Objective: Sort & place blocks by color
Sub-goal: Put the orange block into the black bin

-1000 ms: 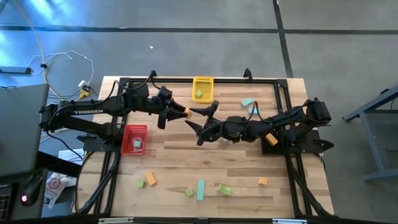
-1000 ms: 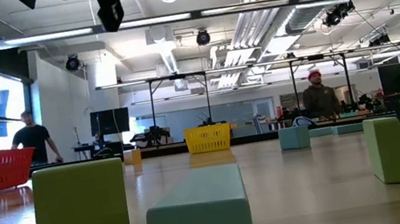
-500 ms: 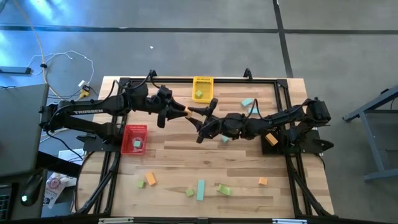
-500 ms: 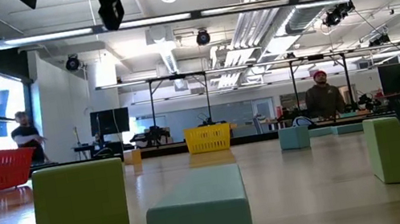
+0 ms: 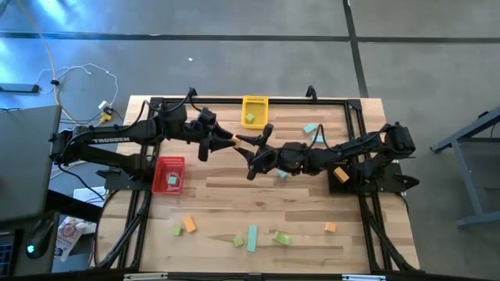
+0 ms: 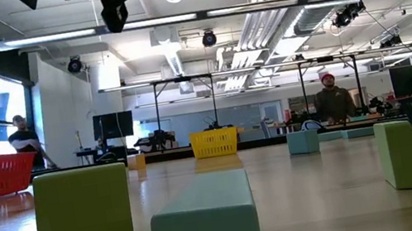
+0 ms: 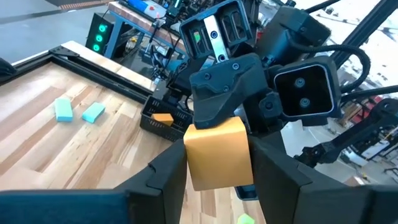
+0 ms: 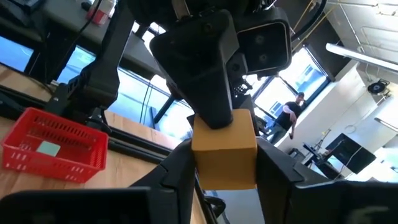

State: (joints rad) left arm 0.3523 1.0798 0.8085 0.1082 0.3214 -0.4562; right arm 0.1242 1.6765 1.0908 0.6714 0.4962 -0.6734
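Observation:
An orange block (image 5: pixel 232 141) hangs in the air above the table's far middle, between my two grippers, which meet tip to tip. My left gripper (image 5: pixel 225 140) reaches it from the left and my right gripper (image 5: pixel 244 143) from the right; only the right one is shut on it. The block fills the middle of the left wrist view (image 7: pixel 217 152) and of the right wrist view (image 8: pixel 224 149). More blocks lie near the front edge: an orange one (image 5: pixel 189 225), a teal bar (image 5: pixel 252 238) and a green one (image 5: pixel 281 237). Two teal blocks (image 5: pixel 311 129) lie at the far right. My left gripper is opening its two fingers around the orange block, at two opposite side faces (image 7: pixel 194 163). It comes level from the table's left, and the block is lifted clear. My right gripper pinches the same block between its two fingers (image 8: pixel 177 171), on two other faces (image 8: pixel 202 163). It comes level from the table's right, opposite the left gripper.
A yellow bin (image 5: pixel 255 101) with a green block stands at the far edge. A red bin (image 5: pixel 169 162) holding a teal block stands at the left. A black bin (image 5: pixel 340 178) with an orange block stands at the right. People move in the room behind.
My right gripper, wide open a second ago, has moved a little toward my left gripper and shut its fingers on the orange block. The block has stayed in the air at the same place, and my left gripper has stayed in place but begun to open.

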